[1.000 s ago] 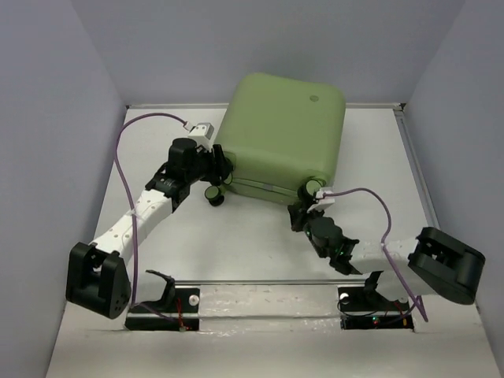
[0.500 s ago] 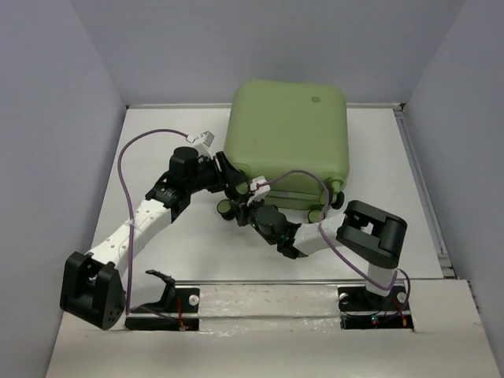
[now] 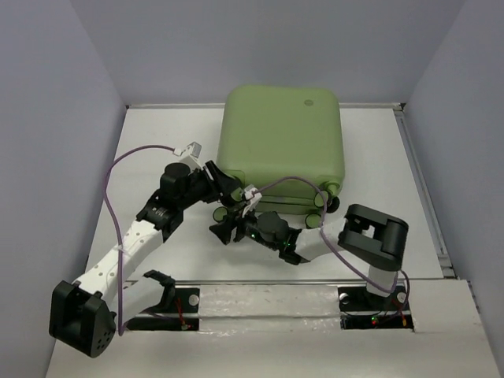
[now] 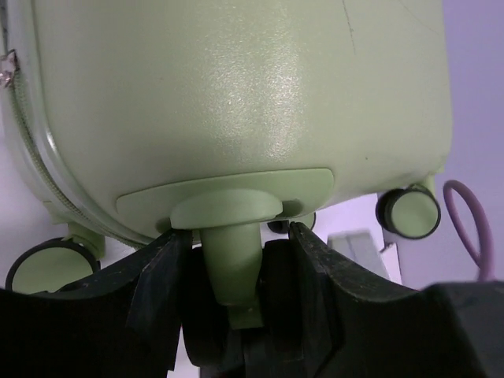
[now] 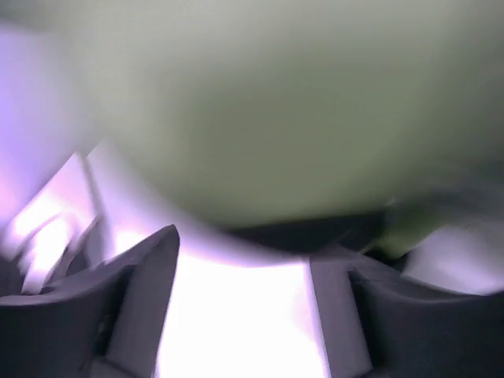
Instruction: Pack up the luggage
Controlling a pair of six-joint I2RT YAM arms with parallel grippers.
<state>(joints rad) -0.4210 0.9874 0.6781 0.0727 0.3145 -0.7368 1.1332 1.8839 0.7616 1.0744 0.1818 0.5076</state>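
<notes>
The luggage (image 3: 283, 142) is a pale green hard-shell case, closed and lying flat at the back middle of the table. My left gripper (image 3: 223, 187) is at its near-left corner. In the left wrist view the jaws (image 4: 236, 260) are shut on the corner wheel, with its green stem (image 4: 230, 260) between the fingers. My right gripper (image 3: 223, 230) lies low in front of that same corner, pointing left. Its blurred wrist view shows open fingers (image 5: 153, 276) with nothing between them and the green shell (image 5: 276, 102) above.
Other wheels show along the near edge (image 3: 324, 195) and in the left wrist view (image 4: 409, 213). Purple cables loop off both wrists (image 3: 126, 157). The right arm's elbow (image 3: 376, 232) stands at the near right. Grey walls enclose the table and a mounting rail (image 3: 260, 303) runs along the front.
The right arm swung from the luggage's near-right corner to its near-left corner, and its gripper opened. The luggage turned squarer to the table, with the left gripper still on its wheel.
</notes>
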